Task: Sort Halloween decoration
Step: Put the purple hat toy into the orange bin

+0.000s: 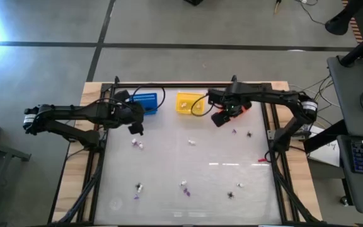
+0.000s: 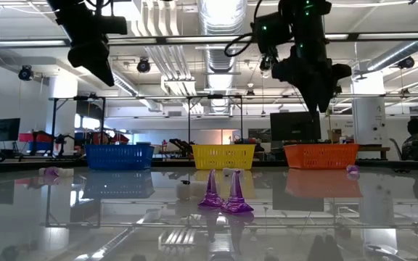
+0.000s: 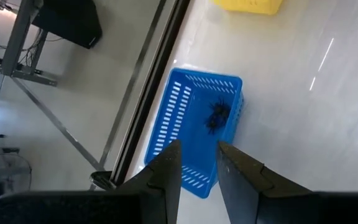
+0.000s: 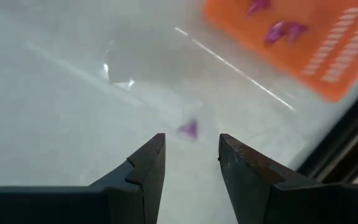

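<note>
Where high view blurs: black trinkets [image 3: 218,116] in blue basket [image 3: 178,112]

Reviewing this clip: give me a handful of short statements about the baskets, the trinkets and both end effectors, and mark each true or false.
1. The blue basket holds a black trinket. True.
2. The orange basket is empty. False: purple trinkets lie in it.
3. The right end effector is open over a purple trinket on the table. True.
4. The left end effector grips a white trinket. False: nothing shows between its fingers.
5. The yellow basket stands between the blue and orange ones. True.
</note>
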